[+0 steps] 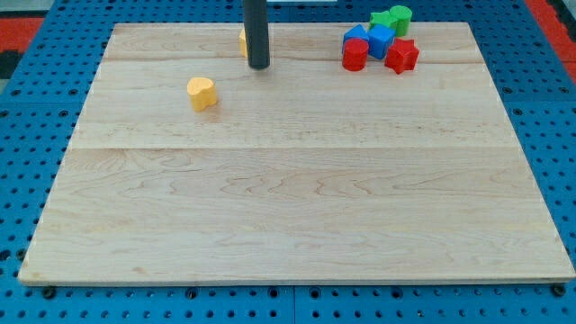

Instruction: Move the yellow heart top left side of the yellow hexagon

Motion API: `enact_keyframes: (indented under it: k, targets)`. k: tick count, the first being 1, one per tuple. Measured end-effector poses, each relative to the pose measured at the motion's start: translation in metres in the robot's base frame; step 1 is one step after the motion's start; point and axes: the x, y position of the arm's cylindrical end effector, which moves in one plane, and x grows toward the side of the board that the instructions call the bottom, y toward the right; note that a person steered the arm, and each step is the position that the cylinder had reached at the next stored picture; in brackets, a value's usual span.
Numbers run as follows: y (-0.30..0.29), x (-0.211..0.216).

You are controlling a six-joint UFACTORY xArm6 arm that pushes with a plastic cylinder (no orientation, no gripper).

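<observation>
Approach step: my tip [259, 65] rests beside the mostly hidden yellow hexagon block [243, 41], right of the yellow heart block [202, 93] on the wooden board [297, 207]. No jaws on this rod. Next: push heart far-left of hexagon.

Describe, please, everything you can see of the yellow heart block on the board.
The yellow heart is a small, chunky, orange-yellow block with a notched top face, matte and solid-looking. It lies flat on the pale wooden board, in the upper left part of the view, touching no other block. My tip stands apart from it, up and to the view's right, beside a yellow block mostly hidden behind the rod.
</observation>
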Motion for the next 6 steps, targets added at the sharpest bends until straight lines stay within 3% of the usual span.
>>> enact_keyframes:
  k: [1,2,3,5,6]
  targets:
    - [-0.032,0.086]
    - [-0.071,0.042]
    - [-0.07,-0.03]
    - [-0.102,0.034]
    - [-0.098,-0.036]
